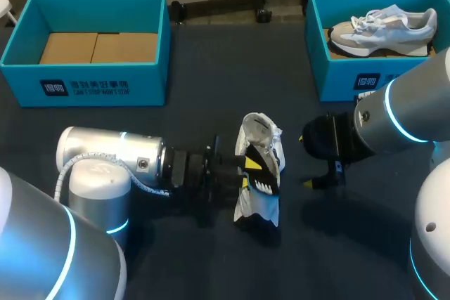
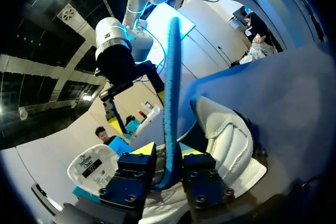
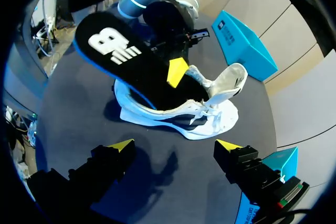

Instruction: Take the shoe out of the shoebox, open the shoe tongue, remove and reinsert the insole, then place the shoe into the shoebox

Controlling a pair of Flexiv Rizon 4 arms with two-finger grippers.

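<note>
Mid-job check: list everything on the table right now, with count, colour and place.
Shoeboxes: 2, teal; left shoebox at the table's far left, showing a brown cardboard floor; right shoebox at the far right.
Shoes: 2, white; boxed shoe lies in the right shoebox; table shoe at mid-table.
Insole: 1, black with blue edge, sticking partly out of the table shoe.
Table: 1, dark.
Left end effector: yellow-tipped, shut on the insole.
Right end effector: yellow-tipped, open, beside the table shoe, holding nothing.
</note>
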